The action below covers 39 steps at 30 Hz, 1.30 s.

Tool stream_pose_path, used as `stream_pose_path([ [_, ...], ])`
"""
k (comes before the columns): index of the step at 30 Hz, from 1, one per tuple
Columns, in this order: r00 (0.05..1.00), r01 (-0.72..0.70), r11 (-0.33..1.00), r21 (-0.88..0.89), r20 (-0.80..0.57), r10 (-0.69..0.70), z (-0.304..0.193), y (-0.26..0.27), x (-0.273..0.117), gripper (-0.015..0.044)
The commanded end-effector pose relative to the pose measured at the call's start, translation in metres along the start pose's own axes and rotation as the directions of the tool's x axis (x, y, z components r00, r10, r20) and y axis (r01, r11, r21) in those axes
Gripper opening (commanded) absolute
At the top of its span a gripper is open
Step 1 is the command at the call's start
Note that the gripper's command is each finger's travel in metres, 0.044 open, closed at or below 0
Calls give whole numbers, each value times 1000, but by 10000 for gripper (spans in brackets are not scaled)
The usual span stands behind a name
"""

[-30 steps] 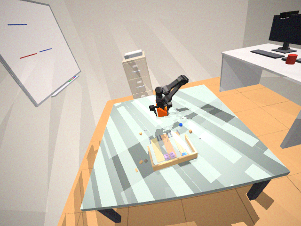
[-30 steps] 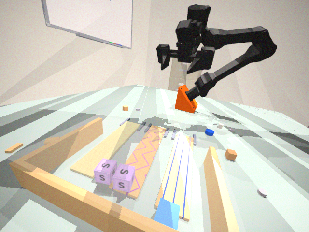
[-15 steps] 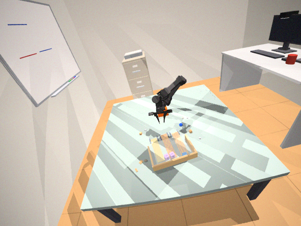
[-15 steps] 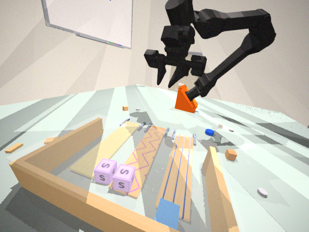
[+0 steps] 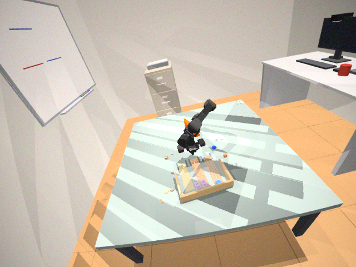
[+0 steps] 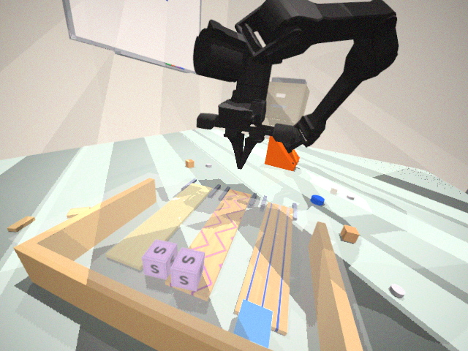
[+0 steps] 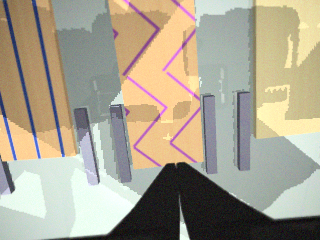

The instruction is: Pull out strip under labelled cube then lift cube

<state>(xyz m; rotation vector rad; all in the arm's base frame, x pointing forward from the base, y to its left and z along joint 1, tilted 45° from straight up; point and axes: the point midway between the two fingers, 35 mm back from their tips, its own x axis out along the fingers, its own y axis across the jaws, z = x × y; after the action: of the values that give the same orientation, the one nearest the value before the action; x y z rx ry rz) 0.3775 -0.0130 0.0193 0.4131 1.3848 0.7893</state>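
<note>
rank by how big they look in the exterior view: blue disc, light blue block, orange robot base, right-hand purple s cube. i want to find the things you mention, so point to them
1. light blue block (image 5: 218,182) (image 6: 254,323) and right-hand purple s cube (image 5: 203,183) (image 6: 187,269): too alike to rank
2. orange robot base (image 5: 187,123) (image 6: 278,155)
3. blue disc (image 5: 213,147) (image 6: 317,199)
</note>
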Motion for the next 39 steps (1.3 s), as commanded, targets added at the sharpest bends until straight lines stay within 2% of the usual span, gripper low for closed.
stream_pose_path([
  [1,999,-10,1000,-18,-41,9,-1,0,3,0],
  [39,999,-11,1000,-18,-40,11,-5,1,61,0],
])
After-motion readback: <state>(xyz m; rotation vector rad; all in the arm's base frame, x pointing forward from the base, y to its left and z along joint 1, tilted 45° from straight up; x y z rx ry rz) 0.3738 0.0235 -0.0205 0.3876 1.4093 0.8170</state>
